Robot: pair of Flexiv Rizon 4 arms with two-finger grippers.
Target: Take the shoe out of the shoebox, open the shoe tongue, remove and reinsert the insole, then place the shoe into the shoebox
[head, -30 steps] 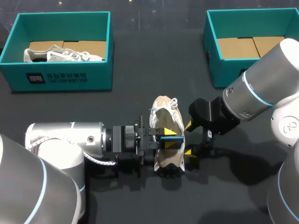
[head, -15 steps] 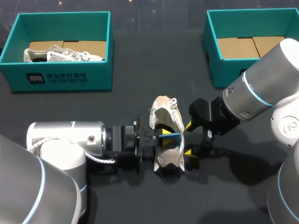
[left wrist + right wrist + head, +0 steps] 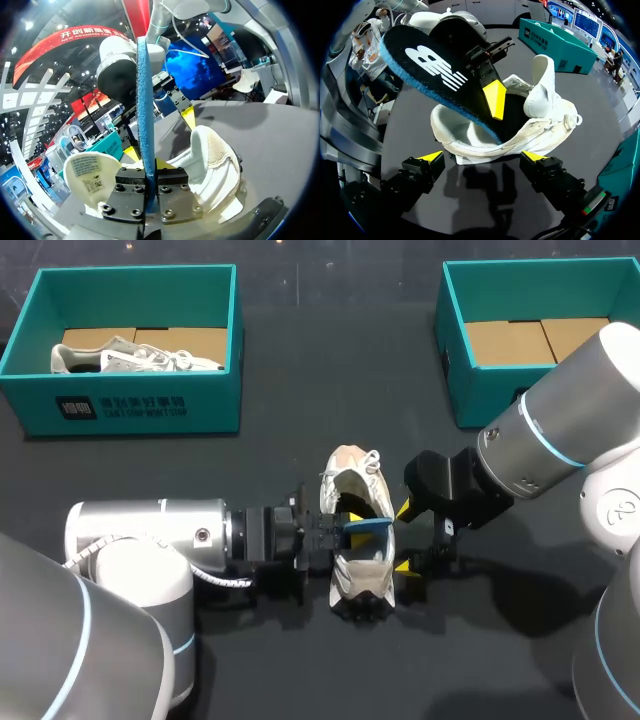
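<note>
Insole (image 3: pixel 366 526) has twisted over shoe (image 3: pixel 352 480), right jaws spread beside it.

The left arm (image 3: pixel 150 540) and right arm (image 3: pixel 560 420) are fat, silver-white tubes with blue rings. The black fingers (image 3: pixel 417 172) have yellow tips.

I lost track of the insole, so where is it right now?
In the head view the insole is mid-table, clamped in the left gripper over the opening of the white shoe; the right gripper sits open to its right.
</note>
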